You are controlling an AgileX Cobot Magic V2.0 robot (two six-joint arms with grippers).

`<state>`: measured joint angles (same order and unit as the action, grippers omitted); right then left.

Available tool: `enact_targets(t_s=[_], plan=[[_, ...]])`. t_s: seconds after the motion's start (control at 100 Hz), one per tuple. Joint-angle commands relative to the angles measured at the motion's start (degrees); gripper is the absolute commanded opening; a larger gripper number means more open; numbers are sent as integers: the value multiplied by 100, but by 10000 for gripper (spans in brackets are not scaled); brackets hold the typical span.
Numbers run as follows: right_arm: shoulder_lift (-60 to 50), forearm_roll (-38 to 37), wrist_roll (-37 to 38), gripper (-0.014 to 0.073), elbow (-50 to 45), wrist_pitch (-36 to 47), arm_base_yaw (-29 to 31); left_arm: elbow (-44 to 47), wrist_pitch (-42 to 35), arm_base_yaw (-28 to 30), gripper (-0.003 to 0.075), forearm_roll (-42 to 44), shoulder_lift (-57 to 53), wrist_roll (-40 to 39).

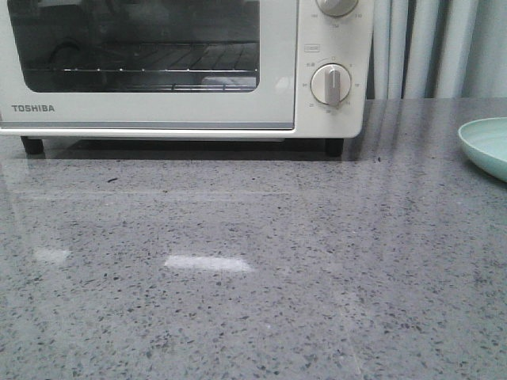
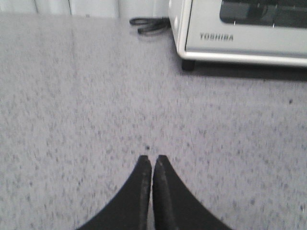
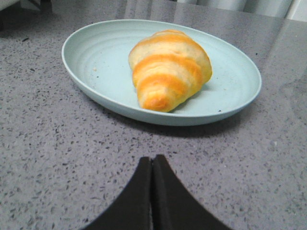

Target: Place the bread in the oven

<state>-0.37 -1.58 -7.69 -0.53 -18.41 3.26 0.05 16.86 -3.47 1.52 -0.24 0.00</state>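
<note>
A: Where's the bread (image 3: 169,68)?

B: On the green plate (image 3: 96,57), and the right gripper (image 3: 152,165) is pinched shut, empty.

A: Is it squishy?

B: Probably light, shiny and slippery. Grab its fat middle.

Black, curved, tapered fingers (image 2: 144,191).

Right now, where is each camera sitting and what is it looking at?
Front view: low over the stone table, facing the shut TOSHIBA oven; a pale green plate edge shows; no arms visible.
Left wrist view: on the left arm, facing the oven's corner and a black cable; shut left gripper shows.
Right wrist view: on the right arm, facing the bread on the plate; shut right gripper shows.
Shared: front and left wrist views both show the oven.
</note>
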Motion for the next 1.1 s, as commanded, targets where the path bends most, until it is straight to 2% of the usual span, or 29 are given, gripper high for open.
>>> enact_targets(t_s=[0.0,0.1,0.21,0.51,0.59,0.63,0.68,0.76,0.85,0.9,0.98,1.09], plan=[[-136,-19,-34,-76,-73,892,-3,141,-1006,18,-21,-55,-168,0],[-136,-19,-34,-76,-73,1804,-3,141,-1906,18,-21,-453,-168,0],[-136,-19,-34,-76,-73,2756,-3,131,-2975,18,-21,-455,-168,0],[-136,-19,-25,-76,-73,4815,-3,131,-4086,18,-21,-455,-168,0],[-125,-19,-25,-76,-73,5898,-3,131,-4694,18,-21,-507,-168,0],[-125,-19,13,-76,-9,5998,-3,131,-5006,18,-21,-507,-168,0],[-125,-19,333,-76,151,5592,-17,119,-5276,18,-21,-495,-168,0],[-125,-19,802,-76,585,4052,-26,-28,-5284,18,-21,-495,-168,0],[-112,-19,769,-76,1280,2233,-26,-351,-4574,18,-22,-483,-157,-138],[-50,-19,769,-76,1645,1572,-26,-697,-3934,18,-22,-483,-157,-249],[169,-19,769,-76,2174,978,-26,-1247,-2868,18,-22,-483,-69,-263],[576,-19,769,-67,2719,658,-26,-1893,-2281,18,-21,-595,223,-278]])
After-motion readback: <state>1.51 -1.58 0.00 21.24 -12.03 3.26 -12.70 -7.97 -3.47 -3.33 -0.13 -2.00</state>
